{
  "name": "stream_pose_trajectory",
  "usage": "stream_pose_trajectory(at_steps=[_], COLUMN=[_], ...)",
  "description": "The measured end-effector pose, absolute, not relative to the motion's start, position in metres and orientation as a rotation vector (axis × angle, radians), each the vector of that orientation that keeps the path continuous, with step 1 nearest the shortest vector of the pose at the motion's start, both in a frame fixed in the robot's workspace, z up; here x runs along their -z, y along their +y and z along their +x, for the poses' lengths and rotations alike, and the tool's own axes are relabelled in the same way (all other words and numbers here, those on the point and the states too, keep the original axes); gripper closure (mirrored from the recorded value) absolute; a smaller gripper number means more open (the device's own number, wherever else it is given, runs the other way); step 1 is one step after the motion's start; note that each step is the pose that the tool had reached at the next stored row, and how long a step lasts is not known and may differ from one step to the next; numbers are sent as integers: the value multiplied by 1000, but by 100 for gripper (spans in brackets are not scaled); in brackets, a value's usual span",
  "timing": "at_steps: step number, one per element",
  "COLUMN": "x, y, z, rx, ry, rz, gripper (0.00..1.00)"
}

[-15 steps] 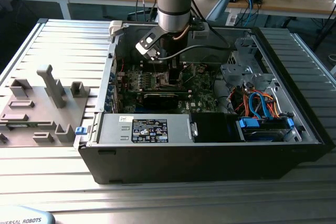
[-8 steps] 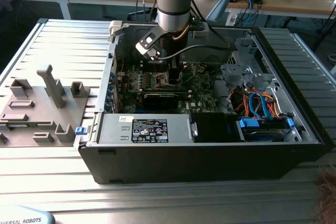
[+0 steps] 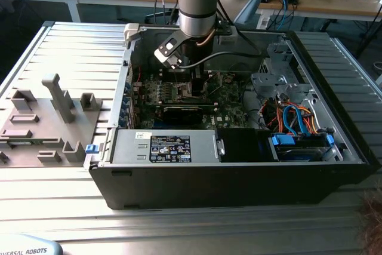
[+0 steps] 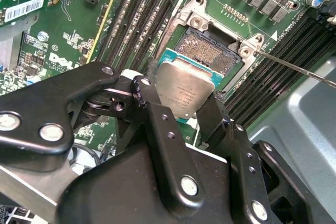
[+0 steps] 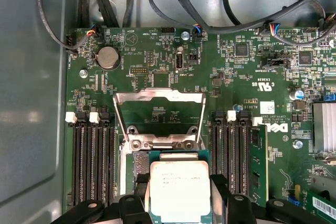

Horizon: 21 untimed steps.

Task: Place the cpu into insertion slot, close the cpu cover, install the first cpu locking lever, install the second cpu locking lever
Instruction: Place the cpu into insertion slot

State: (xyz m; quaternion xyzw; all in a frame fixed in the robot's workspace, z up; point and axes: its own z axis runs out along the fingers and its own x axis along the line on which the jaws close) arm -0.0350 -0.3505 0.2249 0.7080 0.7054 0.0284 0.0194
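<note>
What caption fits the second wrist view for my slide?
Gripper holding the cpu over the open insertion slot.

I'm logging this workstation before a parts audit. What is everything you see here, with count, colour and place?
small square silvery-grey cpu: one, silvery-grey, in the gripper at the insertion slot
square black insertion slot: one, black with gold contacts, on the green circuit board, uncovered
thin silvery cpu cover frame: one, silvery, tilted up at the slot's edge
green circuit board: one, green, inside the black computer case
long black memory slots: several, black, both sides of the slot
round coin battery: one, silver, on the board
black computer case: one, black, on the ribbed metal table
grey parts tray: one, grey, exterior view's left of the case
gripper: one, black, shut on the cpu
</note>
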Motion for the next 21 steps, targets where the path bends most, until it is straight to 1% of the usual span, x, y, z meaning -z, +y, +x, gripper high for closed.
stream_pose_trajectory(at_steps=[21], x=[-213], y=[-349], z=[-35], rx=[-88], ry=[2189], rz=[2197], gripper=[46])
